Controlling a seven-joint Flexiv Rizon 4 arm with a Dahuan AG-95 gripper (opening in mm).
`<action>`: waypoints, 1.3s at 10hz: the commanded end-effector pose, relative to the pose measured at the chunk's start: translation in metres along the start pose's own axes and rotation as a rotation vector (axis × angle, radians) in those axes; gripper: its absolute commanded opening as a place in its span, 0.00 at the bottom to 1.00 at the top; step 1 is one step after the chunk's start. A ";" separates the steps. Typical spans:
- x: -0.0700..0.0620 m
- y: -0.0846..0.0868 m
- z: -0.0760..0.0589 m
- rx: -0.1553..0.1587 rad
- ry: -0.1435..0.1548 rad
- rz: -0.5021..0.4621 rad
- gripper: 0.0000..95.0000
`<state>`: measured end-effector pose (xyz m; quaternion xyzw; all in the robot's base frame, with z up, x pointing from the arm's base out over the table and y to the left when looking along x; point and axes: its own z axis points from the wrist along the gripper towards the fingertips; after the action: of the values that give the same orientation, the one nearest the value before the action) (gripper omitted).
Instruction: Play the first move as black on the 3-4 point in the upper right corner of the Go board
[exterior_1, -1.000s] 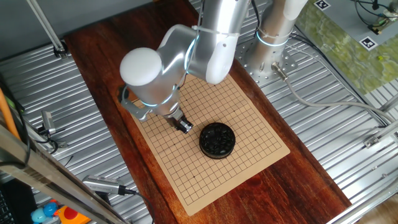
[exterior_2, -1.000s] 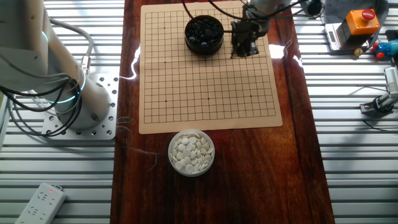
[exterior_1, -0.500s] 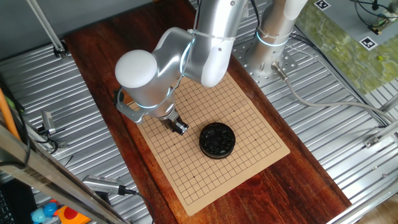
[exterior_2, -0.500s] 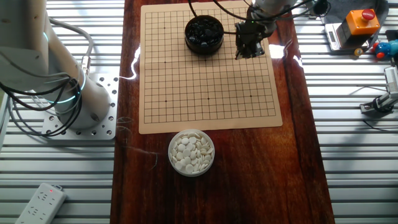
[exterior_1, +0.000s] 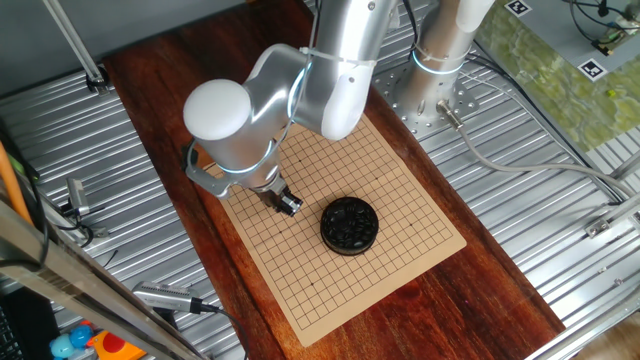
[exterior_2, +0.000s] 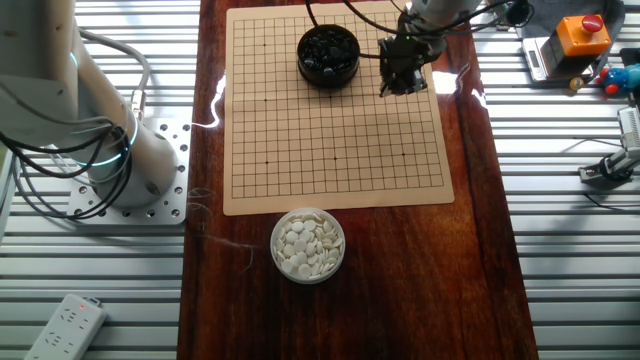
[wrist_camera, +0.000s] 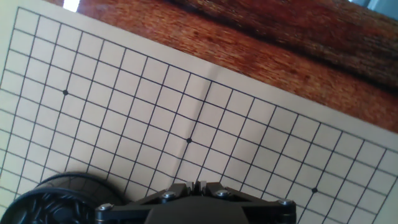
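While the end effector (exterior_2: 403, 82) hung low over the board (exterior_2: 330, 150), its fingertips in the hand view looked pressed together at the bottom edge of the frame; whether a stone sat pinched between them, can't tell.

Left to right in the other fixed view: robot base (exterior_2: 130, 170) at mid-left on ribbed metal decking. Next, dark reddish surface (exterior_2: 350, 300) running top to bottom through frame centre, board lying flat on its upper half. Bowl of white stones (exterior_2: 308, 245) sat on bare wood just below the board's lower edge. Bowl of black (exterior_2: 328, 54) stones sat on the board near the top edge, just left of the end effector, close but apart. No stone visible on the grid itself.

Key relation: end effector was over the board's upper-right part in that view, near the right edge. My read is the target corner is that upper-right one, so the 3-4 intersection lay close under or just up-frame of the tips. Exact line count under the fingers was hidden by the hand. Next move probably needs only a small lateral trim, then straight down.

Right of frame: more decking, an orange box with red button (exterior_2: 582, 32) upper right, clamp hardware (exterior_2: 610, 165) at the right edge.
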<state>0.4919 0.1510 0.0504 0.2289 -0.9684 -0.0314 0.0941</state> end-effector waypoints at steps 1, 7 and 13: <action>0.000 0.000 0.000 0.001 -0.001 0.008 0.00; 0.000 0.000 0.000 -0.003 -0.027 0.051 0.00; 0.000 0.000 0.000 -0.002 -0.066 0.100 0.00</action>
<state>0.4914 0.1509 0.0500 0.1786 -0.9813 -0.0343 0.0625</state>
